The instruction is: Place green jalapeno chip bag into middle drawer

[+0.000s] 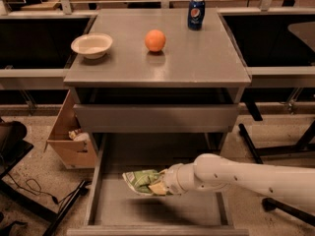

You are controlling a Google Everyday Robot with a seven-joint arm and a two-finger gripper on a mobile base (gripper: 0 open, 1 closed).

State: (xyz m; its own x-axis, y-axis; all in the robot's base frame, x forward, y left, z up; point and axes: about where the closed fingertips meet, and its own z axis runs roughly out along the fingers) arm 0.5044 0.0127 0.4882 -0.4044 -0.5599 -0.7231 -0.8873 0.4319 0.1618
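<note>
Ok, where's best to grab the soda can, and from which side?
Probably around the mid-body of the blue soda can, from the front: it stands upright, round-sided, with bare cabinet top before it. The gripper is low over the middle drawer, holding the green jalapeno chip bag.
</note>
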